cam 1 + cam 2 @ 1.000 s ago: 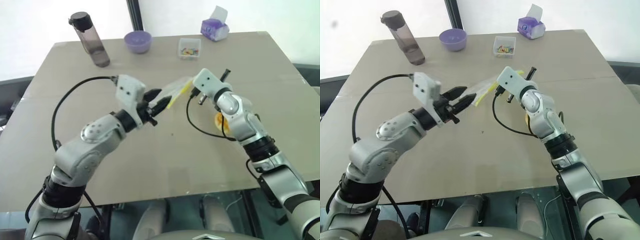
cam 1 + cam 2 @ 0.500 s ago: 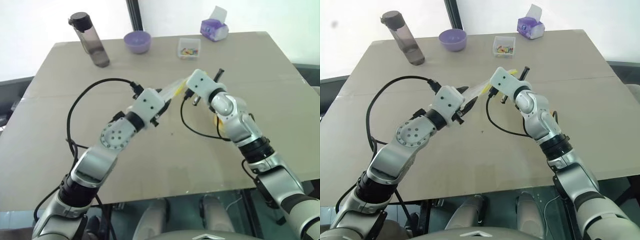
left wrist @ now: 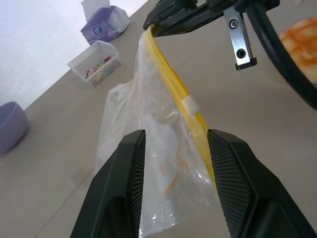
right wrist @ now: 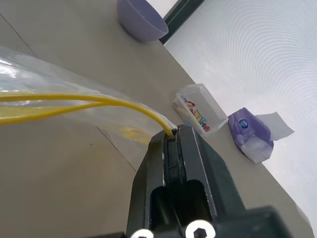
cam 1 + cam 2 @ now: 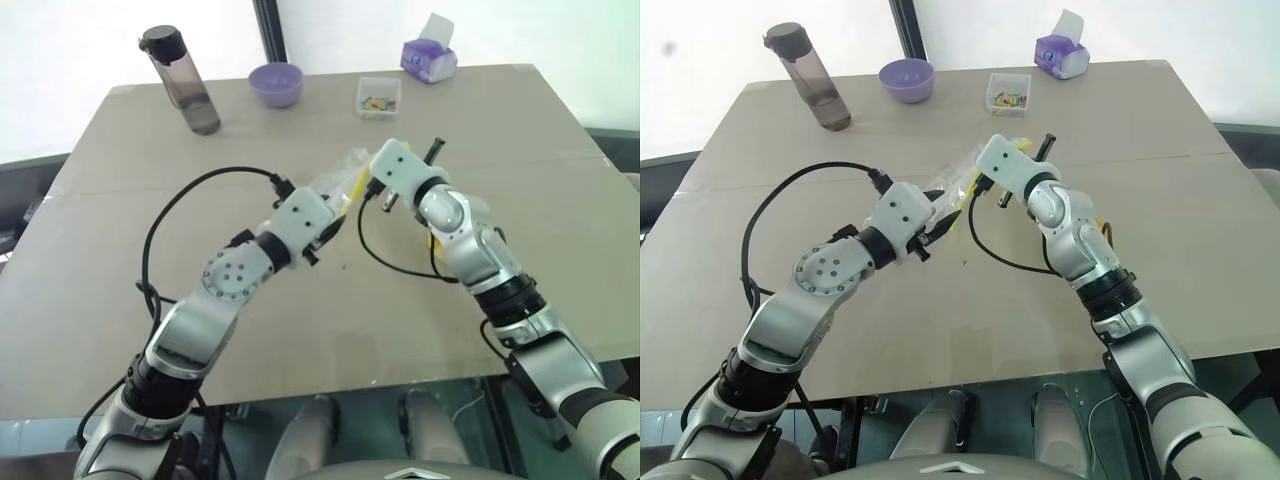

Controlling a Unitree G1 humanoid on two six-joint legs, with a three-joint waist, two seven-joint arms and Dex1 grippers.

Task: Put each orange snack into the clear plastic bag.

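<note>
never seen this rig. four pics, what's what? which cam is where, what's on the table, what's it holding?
It is a two-armed humanoid robot working at a table. The two wide pictures come from a stereo camera on its head, looking down over both arms. The other two come from cameras on each wrist, looking along that gripper's black fingers.

Between the arms hangs the clear plastic bag, with a yellow seal strip. The right gripper is shut on the end of that strip. The left gripper has its fingers on either side of the bag; whether they pinch it is unclear.

The orange snack lies on the table, partly hidden under the right arm. At the far edge stand a dark water bottle, a purple bowl, a small clear box of colourful bits and a purple tissue pack.
</note>
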